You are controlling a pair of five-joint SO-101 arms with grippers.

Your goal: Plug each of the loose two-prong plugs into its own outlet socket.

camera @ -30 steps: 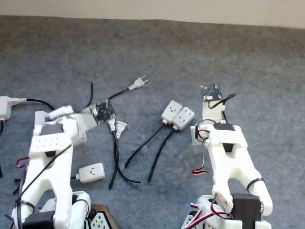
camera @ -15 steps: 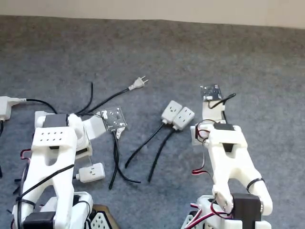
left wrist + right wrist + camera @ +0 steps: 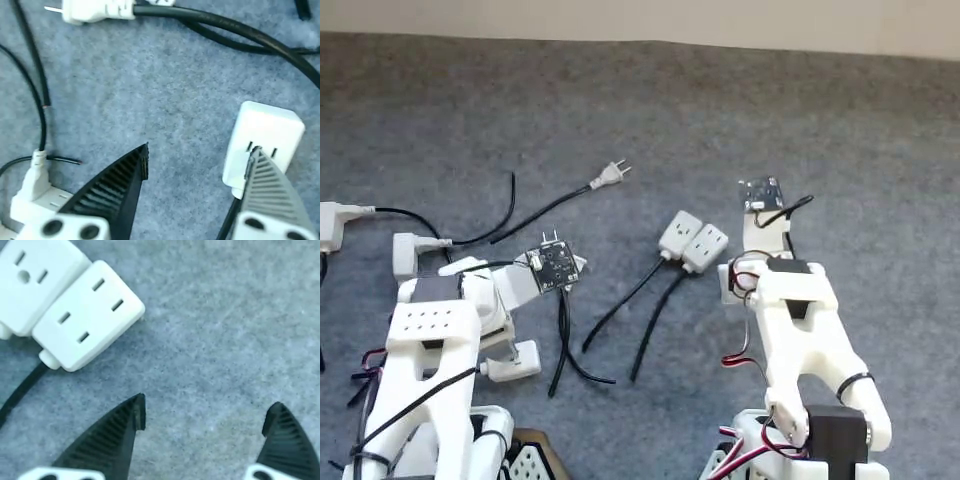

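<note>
My left gripper (image 3: 197, 160) hangs open just above the carpet. One of its fingers (image 3: 270, 185) overlaps the edge of a white outlet socket (image 3: 265, 137), seen from above near the left arm (image 3: 515, 362). A white two-prong plug (image 3: 95, 9) on a thick black cord lies beyond it. Another white plug (image 3: 610, 175) lies farther out on the carpet. My right gripper (image 3: 205, 415) is open over bare carpet, close to two white sockets lying side by side (image 3: 85, 315) (image 3: 30, 275), which sit mid-table (image 3: 692, 240). Neither gripper holds anything.
Black cords (image 3: 565, 330) trail across the grey carpet between the arms. A white plug (image 3: 408, 255) and a white adapter (image 3: 330, 225) lie at the far left. A light wall strip (image 3: 720, 20) runs along the back.
The left arm has drawn back toward the near edge and its wrist has swung right, uncovering the white plug at the far left. The right arm has stayed still.
</note>
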